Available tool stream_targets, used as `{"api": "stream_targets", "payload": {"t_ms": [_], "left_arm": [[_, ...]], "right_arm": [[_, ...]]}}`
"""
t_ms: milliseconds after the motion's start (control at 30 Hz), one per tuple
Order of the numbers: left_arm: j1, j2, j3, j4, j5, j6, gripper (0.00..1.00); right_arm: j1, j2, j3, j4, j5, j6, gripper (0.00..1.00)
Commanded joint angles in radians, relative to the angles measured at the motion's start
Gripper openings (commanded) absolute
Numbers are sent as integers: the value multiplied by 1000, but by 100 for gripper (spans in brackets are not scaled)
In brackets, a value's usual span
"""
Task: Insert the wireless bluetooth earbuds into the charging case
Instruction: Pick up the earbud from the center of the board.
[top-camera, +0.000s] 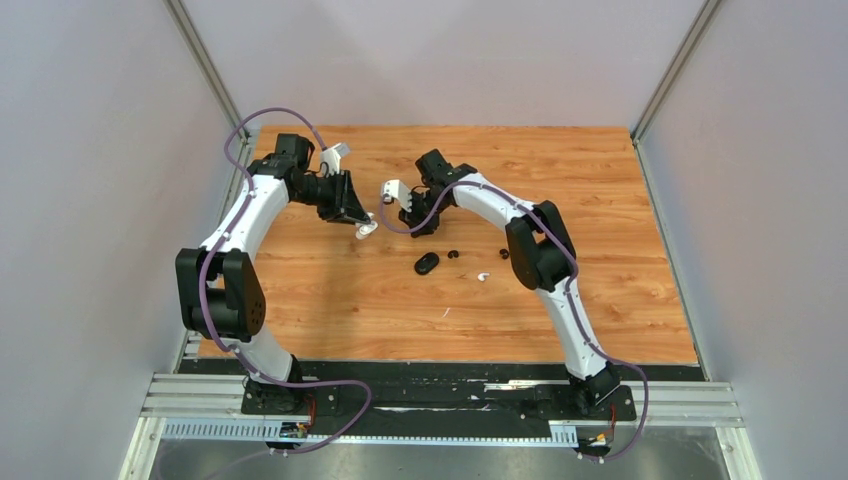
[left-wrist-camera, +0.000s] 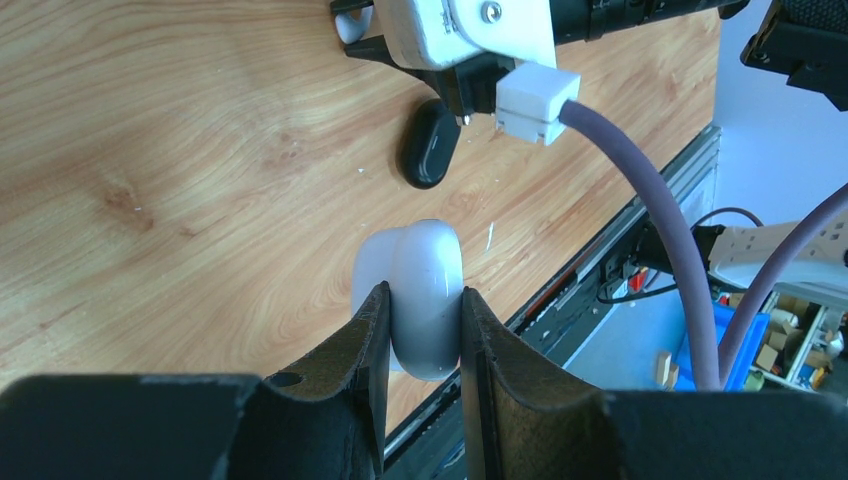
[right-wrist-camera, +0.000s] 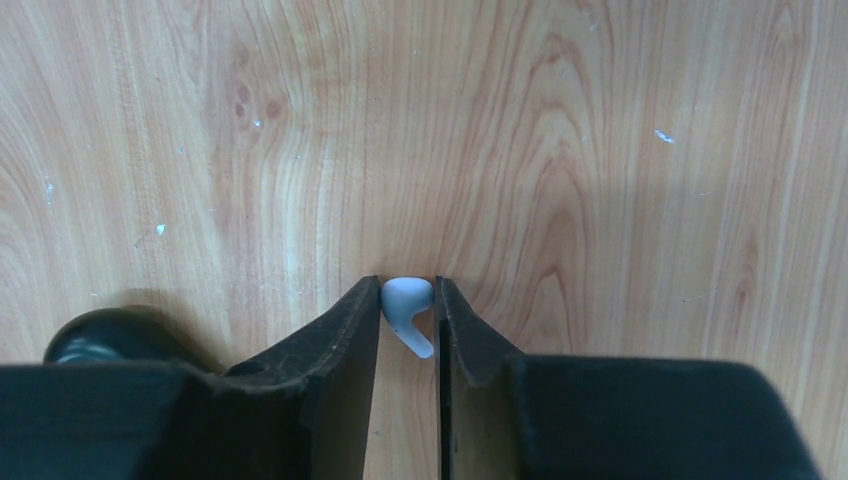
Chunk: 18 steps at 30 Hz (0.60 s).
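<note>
Left claw (left-wrist-camera: 424, 295) clamped tight, right claw (right-wrist-camera: 407, 290) pinched narrow

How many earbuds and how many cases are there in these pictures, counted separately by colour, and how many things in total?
White earbuds: 2
Black earbuds: 2
White case: 1
Black case: 1
Total: 6

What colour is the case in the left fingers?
White, glossy. The case shows best in the left wrist view.
</note>
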<state>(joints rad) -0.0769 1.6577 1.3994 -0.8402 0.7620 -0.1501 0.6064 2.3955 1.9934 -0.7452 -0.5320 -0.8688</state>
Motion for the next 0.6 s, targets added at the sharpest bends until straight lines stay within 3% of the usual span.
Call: {"api": "stream_targets", "payload": {"t_ms": [0,133,267,400,567], "left_arm": [[6,2,6,12,26,12,0],[6,3,0,14,26,13,0],[6,15,-5,17,30,17,0],[6,52,20,14,83,67,0],[5,117,61,16,296,174,0]], "right_arm": [[6,84,103,-143,-30,39,21],[-1,99,134,-174,-68,82,12],[-35,36,167,-188,-222,167,1],[-104,-118,128,-216,-546,220,0],[-175,-259,119,-222,-898,299,0]]}}
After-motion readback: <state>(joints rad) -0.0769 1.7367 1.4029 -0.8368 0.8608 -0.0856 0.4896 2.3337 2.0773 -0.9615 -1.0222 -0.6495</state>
